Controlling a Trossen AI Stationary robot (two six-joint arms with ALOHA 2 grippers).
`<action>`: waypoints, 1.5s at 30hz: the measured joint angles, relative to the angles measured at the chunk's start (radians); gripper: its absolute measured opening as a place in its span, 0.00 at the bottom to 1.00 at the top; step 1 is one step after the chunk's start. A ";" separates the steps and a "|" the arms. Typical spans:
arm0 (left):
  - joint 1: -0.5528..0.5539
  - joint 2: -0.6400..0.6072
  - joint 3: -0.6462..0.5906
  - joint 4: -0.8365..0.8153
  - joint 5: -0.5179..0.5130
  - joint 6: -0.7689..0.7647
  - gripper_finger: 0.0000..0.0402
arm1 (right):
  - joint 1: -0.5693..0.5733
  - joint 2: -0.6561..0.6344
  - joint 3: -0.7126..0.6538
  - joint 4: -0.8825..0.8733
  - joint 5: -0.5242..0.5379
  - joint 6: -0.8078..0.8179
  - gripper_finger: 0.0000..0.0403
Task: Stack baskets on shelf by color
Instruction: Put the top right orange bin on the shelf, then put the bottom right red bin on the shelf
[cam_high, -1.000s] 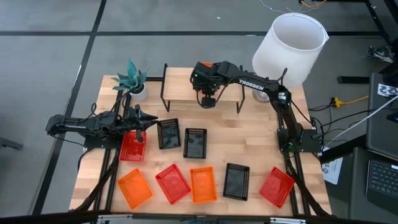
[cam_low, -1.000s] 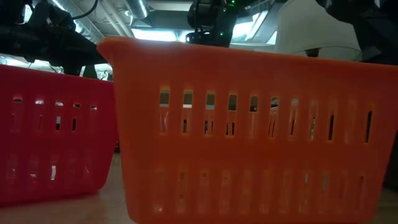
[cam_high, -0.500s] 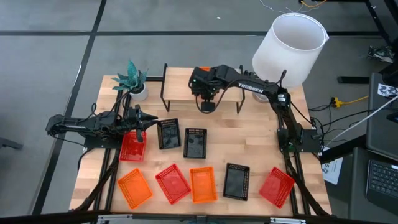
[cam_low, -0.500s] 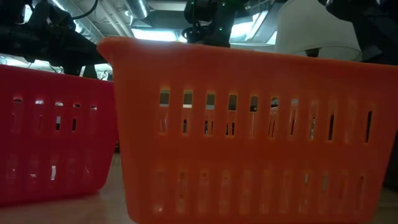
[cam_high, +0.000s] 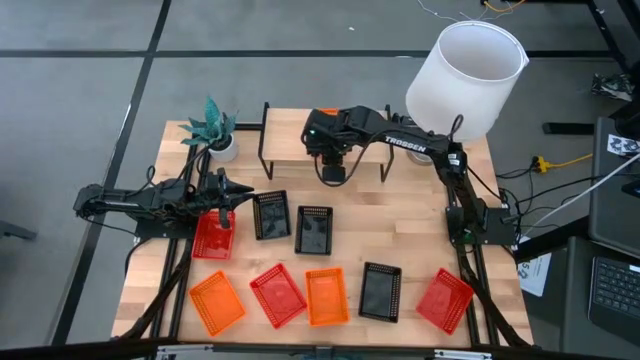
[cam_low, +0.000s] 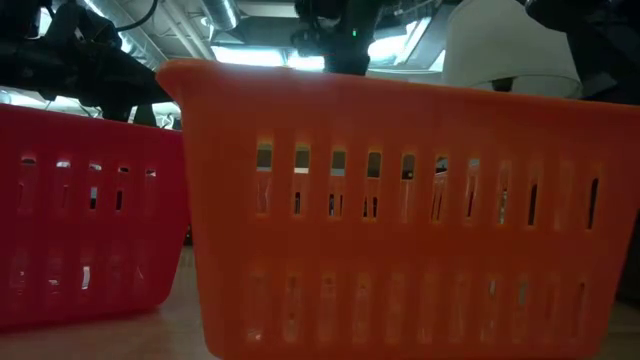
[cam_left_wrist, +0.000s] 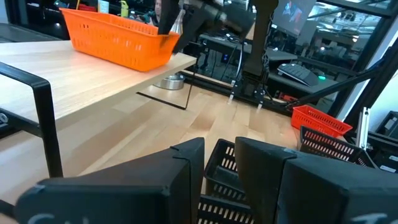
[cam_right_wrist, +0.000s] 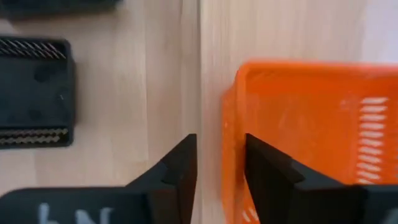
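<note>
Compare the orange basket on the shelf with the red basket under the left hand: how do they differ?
The orange basket sits up on the shelf; the red basket lies on the table. The right hand stands beside the orange one, open; the left hand hangs over the red one. Both are slotted and upright.

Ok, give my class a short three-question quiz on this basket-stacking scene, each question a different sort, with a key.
1. Count: how many baskets sit on the table, off the shelf?
2. True or false: the basket on the shelf is black.
3. Which arm's claw is at the shelf: A) left, B) right?
Key: 1. Eight. 2. False: the orange basket stands there. 3. B: the right claw is open at the orange basket's rim; the left claw hovers over a red basket.
</note>
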 joint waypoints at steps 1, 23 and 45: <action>0.000 0.000 0.000 0.000 0.000 0.000 0.21 | 0.005 0.000 0.020 -0.003 0.000 0.000 0.32; 0.000 0.000 0.000 0.000 0.000 0.000 0.21 | 0.339 -0.424 -0.093 -0.278 -0.391 0.549 0.32; 0.000 0.000 0.000 0.000 0.000 0.000 0.21 | 0.787 -0.808 -1.294 0.129 -0.680 1.331 0.32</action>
